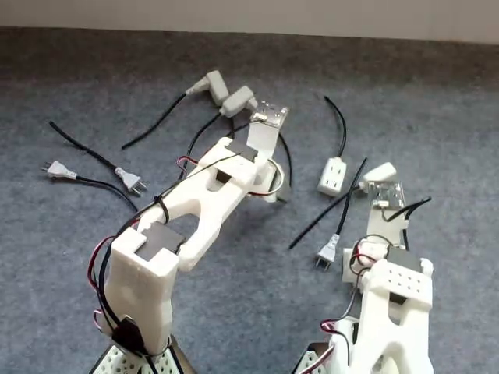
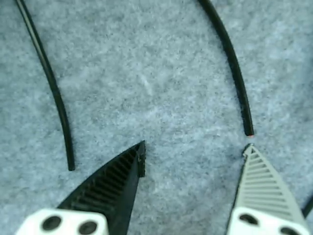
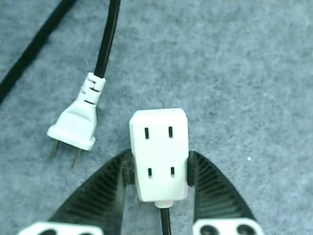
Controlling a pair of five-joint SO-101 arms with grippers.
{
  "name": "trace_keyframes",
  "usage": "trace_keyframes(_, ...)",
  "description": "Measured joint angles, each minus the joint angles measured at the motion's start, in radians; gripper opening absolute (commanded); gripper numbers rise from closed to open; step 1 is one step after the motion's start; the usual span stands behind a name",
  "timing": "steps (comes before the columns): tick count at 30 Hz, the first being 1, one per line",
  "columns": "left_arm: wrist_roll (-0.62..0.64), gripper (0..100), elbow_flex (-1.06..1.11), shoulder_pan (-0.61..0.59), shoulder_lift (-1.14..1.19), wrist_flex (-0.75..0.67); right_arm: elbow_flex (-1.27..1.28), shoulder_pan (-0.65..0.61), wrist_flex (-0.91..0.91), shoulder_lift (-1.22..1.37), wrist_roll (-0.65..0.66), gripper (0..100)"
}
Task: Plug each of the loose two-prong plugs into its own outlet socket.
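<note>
**A:** Judging from here, is anything plugged in yet?

**B:** Nothing that I can see. The right tool (image 3: 160, 156) is clamped on a white outlet socket (image 3: 159, 139), and a white two-prong plug (image 3: 73, 125) lies loose beside it, to its left on the table (image 1: 437, 93).

**A:** And the left tool (image 2: 195, 148)?

**B:** Spread wide over bare table between two black cords (image 2: 55, 93), holding nothing. Two more plugs (image 1: 132, 181) lie at the far left, so every pairing is still to do.
</note>
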Motion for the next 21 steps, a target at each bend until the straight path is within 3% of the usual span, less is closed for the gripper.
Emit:
trace_keyframes(10, 0.000, 29, 0.000, 0.000, 0.000, 0.000, -0.081, -0.006, -0.118, 0.175, -0.011, 8.7)
trace_keyframes(16, 0.009, 29, 0.000, -0.025, 0.000, 0.000, -0.302, -0.002, -0.101, 0.362, -0.100, 8.7)
trace_keyframes(21, 0.094, 29, 0.000, -0.071, 0.000, -0.025, -0.562, 0.048, -0.066, 0.661, -0.193, 8.7)
